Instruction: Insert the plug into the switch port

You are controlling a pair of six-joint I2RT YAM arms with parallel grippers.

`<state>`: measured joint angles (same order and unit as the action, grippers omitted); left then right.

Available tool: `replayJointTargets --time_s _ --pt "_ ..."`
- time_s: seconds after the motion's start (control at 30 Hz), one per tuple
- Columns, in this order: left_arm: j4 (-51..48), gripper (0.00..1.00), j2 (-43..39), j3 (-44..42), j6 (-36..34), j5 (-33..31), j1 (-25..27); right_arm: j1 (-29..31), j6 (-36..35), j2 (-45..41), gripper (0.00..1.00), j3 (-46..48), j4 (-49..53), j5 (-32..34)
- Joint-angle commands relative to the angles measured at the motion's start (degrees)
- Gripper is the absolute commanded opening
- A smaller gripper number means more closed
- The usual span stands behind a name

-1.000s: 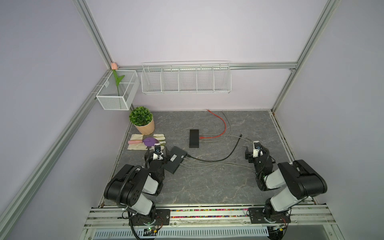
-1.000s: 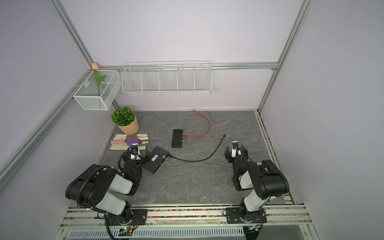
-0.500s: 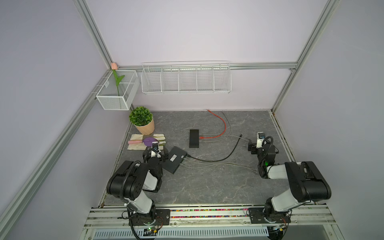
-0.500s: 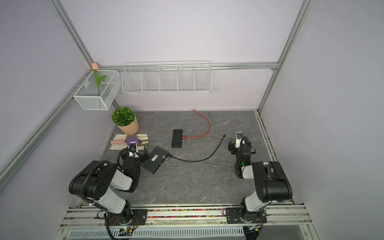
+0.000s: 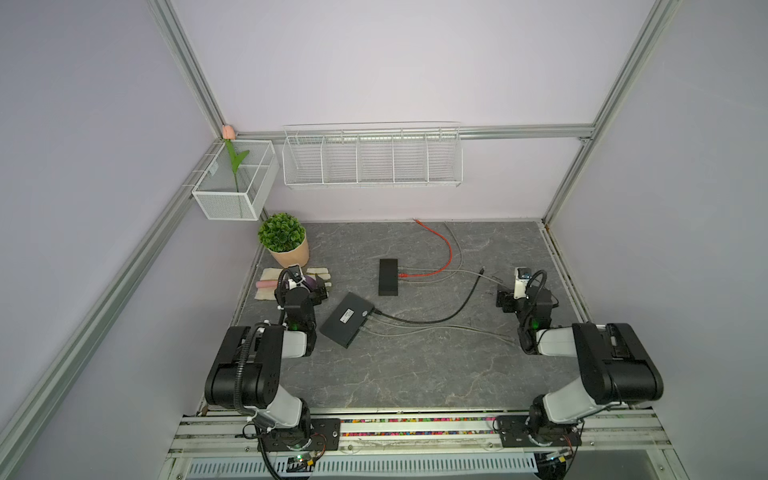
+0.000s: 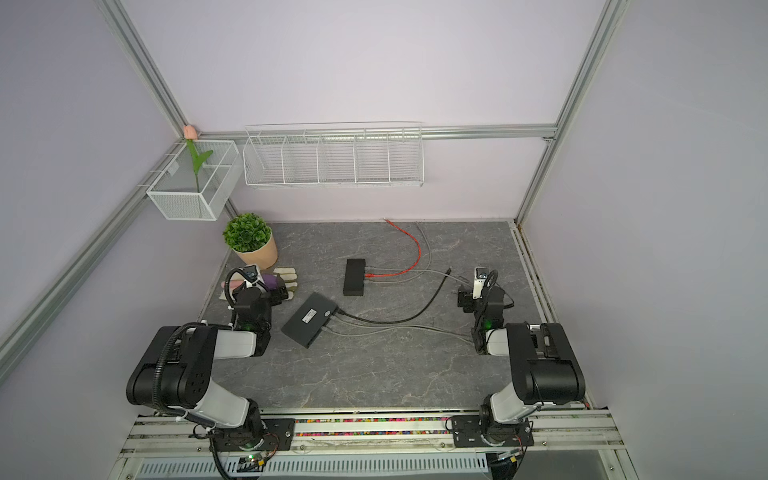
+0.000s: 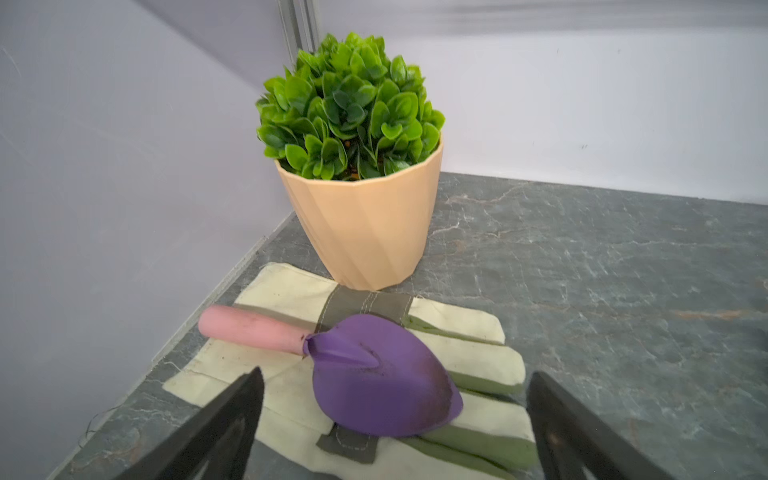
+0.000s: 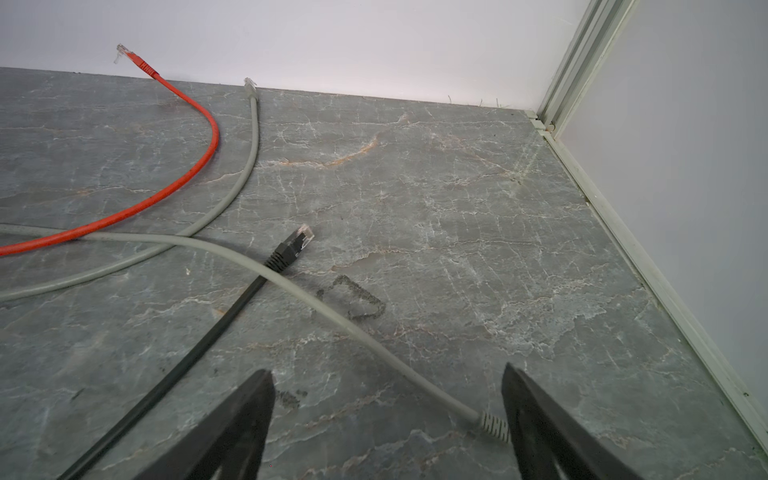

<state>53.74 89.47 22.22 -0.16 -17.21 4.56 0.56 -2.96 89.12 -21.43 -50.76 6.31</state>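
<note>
The right gripper [image 8: 386, 372] is hanging with its jaws spread and empty. The black plug [image 8: 297, 243] is lying on the table [image 8: 457, 208] ahead of it, its lead crossing a grey cable [image 8: 332, 316]. The plug is probably light, hard and slick, with a brittle clip and a springy lead tugging back, so pinching the ribbed boot behind the clear tip looks safest. The left gripper [image 7: 397, 372] is likewise spread, empty, near a trowel [image 7: 382, 386].

Black joint housings, white links, ribbed black hose [image 5: 240, 374] on the left arm [image 5: 295, 345], black wedge-shaped left gripper [image 7: 397, 372].
</note>
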Motion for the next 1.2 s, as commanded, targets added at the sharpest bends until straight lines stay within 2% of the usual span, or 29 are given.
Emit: replayJointTargets --time_s 0.0,0.3,0.37,0.47,0.93,1.1,1.13,1.17 --pt "-2.28 0.99 -0.57 0.39 1.43 0.86 -0.14 -0.27 0.67 -1.02 0.89 -0.45 0.21 -0.68" --pt "-2.18 0.99 -0.6 0.37 1.31 0.8 -0.15 -0.21 0.7 -1.06 0.89 -0.45 0.24 -0.68" --pt "-2.06 0.99 -0.6 0.29 1.32 0.74 -0.13 -0.23 2.38 -1.19 0.89 0.0 -0.3 3.65" --pt "2.0 0.99 -0.66 -1.78 4.35 -5.49 -0.25 0.06 3.04 -1.23 0.88 0.6 -1.61 6.68" --pt "0.49 0.99 -0.59 -1.03 3.96 -4.1 -0.78 1.16 2.41 -1.05 0.88 0.4 -1.53 8.55" --pt "1.02 0.99 -0.24 -1.0 0.16 -0.32 0.85 1.2 2.25 -1.12 0.89 0.46 -1.52 8.6" --pt "0.94 0.99 -0.3 -1.03 0.16 -0.26 0.87 1.35 2.17 -1.1 0.88 0.45 -1.53 8.51" --pt "0.93 0.99 -0.24 -1.01 0.16 -0.36 0.82 1.37 0.81 -1.08 0.89 0.48 -1.57 4.94"
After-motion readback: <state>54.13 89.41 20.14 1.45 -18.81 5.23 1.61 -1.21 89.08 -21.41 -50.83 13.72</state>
